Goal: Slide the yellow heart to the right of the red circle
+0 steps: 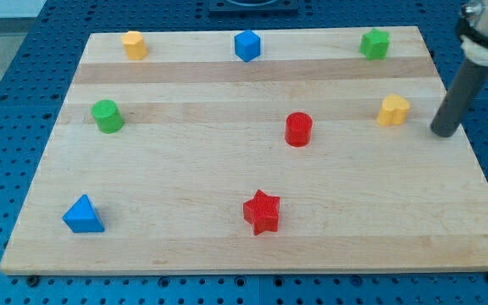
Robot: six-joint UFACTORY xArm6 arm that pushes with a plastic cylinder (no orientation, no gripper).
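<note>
The yellow heart (pixel 392 110) lies on the wooden board at the view's right. The red circle (pixel 298 129) stands near the board's middle, left of and slightly below the heart. My tip (pixel 444 133) is the lower end of the dark rod at the board's right edge. It sits right of and slightly below the yellow heart, with a small gap between them.
A yellow block (pixel 134 44), a blue block (pixel 246 46) and a green block (pixel 374 43) line the view's top. A green circle (pixel 107 116) is at the left. A blue triangle (pixel 83 214) and a red star (pixel 262 212) lie near the bottom.
</note>
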